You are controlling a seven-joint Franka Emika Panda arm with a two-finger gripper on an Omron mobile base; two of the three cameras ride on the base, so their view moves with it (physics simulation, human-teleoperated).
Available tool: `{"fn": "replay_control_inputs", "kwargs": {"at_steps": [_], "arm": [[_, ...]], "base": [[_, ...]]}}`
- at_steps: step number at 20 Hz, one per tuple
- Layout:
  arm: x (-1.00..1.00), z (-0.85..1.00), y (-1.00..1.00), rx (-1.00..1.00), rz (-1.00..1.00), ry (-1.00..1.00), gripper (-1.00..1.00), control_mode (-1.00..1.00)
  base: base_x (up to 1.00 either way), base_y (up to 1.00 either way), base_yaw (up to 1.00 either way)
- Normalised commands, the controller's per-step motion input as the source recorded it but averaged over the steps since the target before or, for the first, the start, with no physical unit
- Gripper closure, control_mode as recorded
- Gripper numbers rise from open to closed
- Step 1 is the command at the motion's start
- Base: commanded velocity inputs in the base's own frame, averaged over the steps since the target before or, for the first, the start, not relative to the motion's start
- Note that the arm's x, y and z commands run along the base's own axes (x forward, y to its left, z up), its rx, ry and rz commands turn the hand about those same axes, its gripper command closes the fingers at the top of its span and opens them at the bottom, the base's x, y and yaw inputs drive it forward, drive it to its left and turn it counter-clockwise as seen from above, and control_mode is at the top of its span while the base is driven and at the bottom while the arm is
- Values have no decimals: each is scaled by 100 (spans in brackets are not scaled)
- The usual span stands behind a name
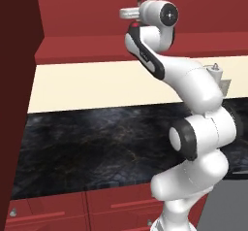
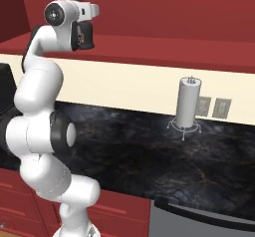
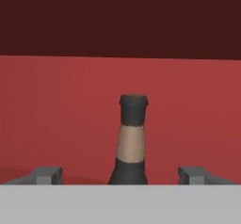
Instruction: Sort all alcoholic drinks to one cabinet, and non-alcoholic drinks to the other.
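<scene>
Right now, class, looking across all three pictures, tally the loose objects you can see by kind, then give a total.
Dark glass bottle with a thin neck and pale band, standing between the open fingers of the hand: 1
White cylindrical paper-towel roll on a wire stand on the black counter: 1
Total: 2

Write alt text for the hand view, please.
A dark bottle with a pale neck band stands upright between the open gripper's two finger tips, which sit well apart from it on either side. Behind it is a plain red cabinet wall, darker toward the top.
</scene>
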Motion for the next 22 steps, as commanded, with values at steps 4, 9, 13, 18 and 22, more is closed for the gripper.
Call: {"fn": "replay_control_inputs", "kwargs": {"at_steps": [4, 9, 13, 18, 22], "arm": [[-72, 11, -4, 3, 0, 0, -100, -100], [-96, 3, -1, 5, 0, 0, -100, -100], [-100, 0, 0, 6, 0, 0, -100, -100], [-100, 0, -7, 0, 0, 10, -100, -100], [-100, 0, -22, 0, 0, 14, -100, -100]], "base": [[0, 0, 0], [0, 0, 0], [0, 0, 0], [0, 0, 0], [0, 0, 0]]}}
